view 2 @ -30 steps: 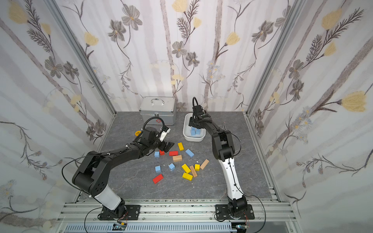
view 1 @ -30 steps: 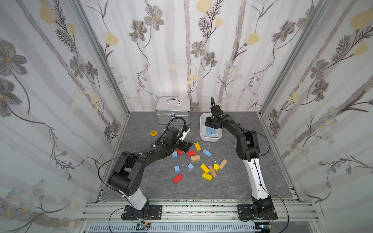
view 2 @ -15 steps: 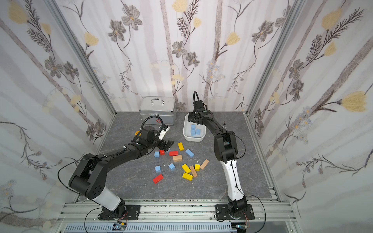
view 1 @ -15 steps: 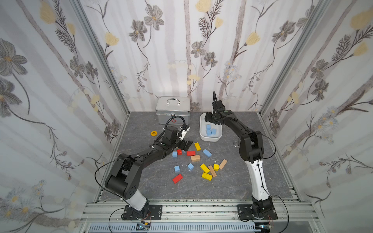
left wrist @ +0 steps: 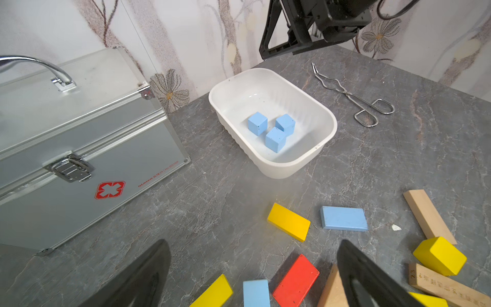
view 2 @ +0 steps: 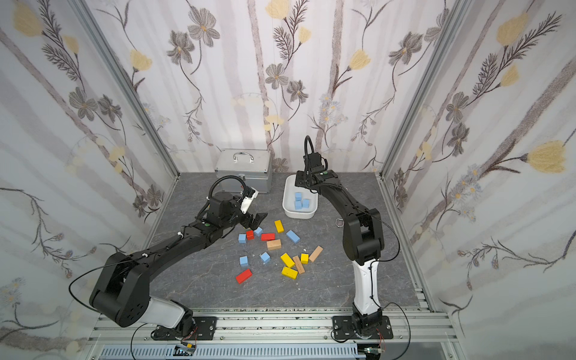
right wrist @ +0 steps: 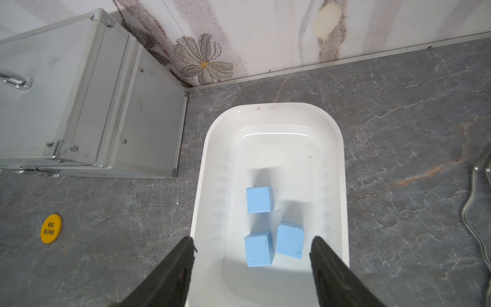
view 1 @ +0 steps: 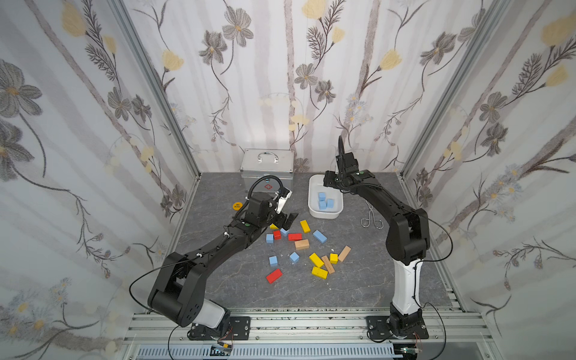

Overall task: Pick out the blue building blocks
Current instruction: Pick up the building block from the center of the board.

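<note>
well, at the far left of the grey table (view 1: 218, 290) lies a yellow chip (view 1: 237, 205). just right of it a silver case (view 1: 267, 165) stands against the far wall. the left gripper (left wrist: 252, 252) hangs low over the far-left edge of the scattered pile, its jaws spread wide with nothing between them. five blue building blocks (view 1: 269, 238) lie loose on the table there, four cubes and one blue brick (view 1: 319, 236), mixed among red blocks (view 1: 274, 276), yellow blocks (view 1: 305, 226) and tan blocks (view 1: 301, 244). further right, near the far wall, a white tub (view 1: 324, 215) holds three blue cubes (right wrist: 259, 199), two of them touching and the third just apart. the right gripper (right wrist: 252, 242) hovers above the tub, jaws parted and empty. metal tongs (view 1: 371, 215) lie just right of the tub.
</note>
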You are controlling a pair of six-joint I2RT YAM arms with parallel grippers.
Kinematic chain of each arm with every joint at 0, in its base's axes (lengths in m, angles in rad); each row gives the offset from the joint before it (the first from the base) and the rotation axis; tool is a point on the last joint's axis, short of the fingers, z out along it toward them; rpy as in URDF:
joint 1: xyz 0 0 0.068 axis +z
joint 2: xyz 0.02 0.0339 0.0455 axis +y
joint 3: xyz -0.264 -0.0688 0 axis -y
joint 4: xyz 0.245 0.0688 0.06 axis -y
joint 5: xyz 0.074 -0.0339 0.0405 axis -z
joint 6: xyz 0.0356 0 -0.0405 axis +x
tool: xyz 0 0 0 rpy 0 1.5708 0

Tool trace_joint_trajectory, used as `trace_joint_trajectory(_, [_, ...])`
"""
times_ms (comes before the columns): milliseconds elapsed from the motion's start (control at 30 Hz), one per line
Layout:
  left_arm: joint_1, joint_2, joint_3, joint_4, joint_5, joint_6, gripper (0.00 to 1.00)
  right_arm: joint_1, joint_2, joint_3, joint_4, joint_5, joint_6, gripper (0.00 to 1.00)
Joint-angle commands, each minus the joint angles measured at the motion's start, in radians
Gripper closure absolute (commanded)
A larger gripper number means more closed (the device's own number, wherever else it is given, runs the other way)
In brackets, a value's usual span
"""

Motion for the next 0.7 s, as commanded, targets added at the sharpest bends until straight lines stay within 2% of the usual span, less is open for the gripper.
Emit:
trace_joint_trajectory(0, [-0.017, -0.04, -0.014, -0.042, -0.007, 0.028, 0.0, 0.015, -0.076, -0.079, 0.089, 0.025, -0.023, 0.27])
trace_joint_trajectory(333, [-0.071, -0.199, -0.092, -0.126, -0.059, 0.026, 0.0, 0.08, -0.301, -0.314, 0.125, 0.095, -0.027, 0.18])
trace_joint_trajectory(667, [-0.117, -0.327, -0.2, -0.202, -0.126, 0.007, 0.0, 0.172, -0.481, -0.547, 0.173, 0.096, -0.034, 0.12])
